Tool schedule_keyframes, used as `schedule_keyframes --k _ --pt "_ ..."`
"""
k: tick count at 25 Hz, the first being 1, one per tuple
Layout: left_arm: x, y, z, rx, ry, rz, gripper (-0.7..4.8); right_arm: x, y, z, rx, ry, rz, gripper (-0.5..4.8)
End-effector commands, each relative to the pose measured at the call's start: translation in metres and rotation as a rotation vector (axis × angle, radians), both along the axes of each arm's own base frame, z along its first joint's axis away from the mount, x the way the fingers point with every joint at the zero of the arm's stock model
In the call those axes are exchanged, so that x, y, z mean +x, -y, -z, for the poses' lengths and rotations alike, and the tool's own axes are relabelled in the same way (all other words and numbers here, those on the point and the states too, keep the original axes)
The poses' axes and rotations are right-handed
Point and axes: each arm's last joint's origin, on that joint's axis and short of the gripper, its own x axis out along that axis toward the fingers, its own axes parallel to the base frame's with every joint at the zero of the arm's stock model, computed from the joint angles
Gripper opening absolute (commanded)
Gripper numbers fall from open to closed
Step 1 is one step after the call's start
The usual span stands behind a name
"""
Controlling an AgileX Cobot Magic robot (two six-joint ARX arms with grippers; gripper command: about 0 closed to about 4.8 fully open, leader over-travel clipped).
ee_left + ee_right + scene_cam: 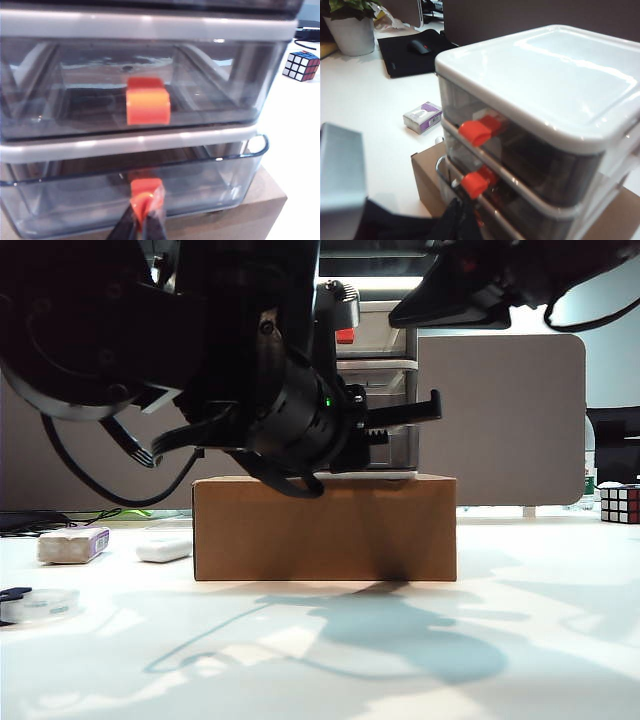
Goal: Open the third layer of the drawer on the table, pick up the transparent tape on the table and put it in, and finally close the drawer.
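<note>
The drawer [385, 345] is a grey three-tier cabinet standing on a cardboard box [325, 530]. In the left wrist view my left gripper [142, 221] is shut on the small red handle [146, 189] of the third layer [210, 180]. That lowest tier's rim stands slightly out of the frame. The left arm [300, 410] hides most of this tier in the exterior view. My right gripper [400, 314] hovers high beside the cabinet's top, its dark fingers together and holding nothing. The transparent tape [38, 604] lies flat on the table [400, 660] at the far left.
A grey block with a purple label [72, 544] and a white bar [163, 549] lie left of the box. A Rubik's cube [620, 503] sits at the far right. Behind the cabinet are a plant pot [351, 32] and a black mat with a mouse [415, 50].
</note>
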Motion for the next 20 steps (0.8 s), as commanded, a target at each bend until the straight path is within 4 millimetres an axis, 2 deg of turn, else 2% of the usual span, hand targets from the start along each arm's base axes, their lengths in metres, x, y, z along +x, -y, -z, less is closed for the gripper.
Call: schedule_keyframes --k 1,9,14,20 --pt "-0.001 0.002 -0.004 -0.020 0.012 0.007 -0.06 0.012 -0.006 -0.004 0.023 0.042 0.001 -0.05" --pt "-0.003 0.003 -0.003 -0.010 0.007 0.010 -0.06 0.039 -0.021 -0.005 0.015 0.026 0.001 -0.05" --pt "-0.010 0.006 -0.001 0.004 0.000 0.010 -0.06 0.041 -0.021 -0.008 0.018 0.041 0.030 -0.05" --pt "-0.029 0.013 0.003 0.022 -0.002 0.004 -0.06 0.043 -0.020 -0.007 0.014 0.042 0.067 -0.05"
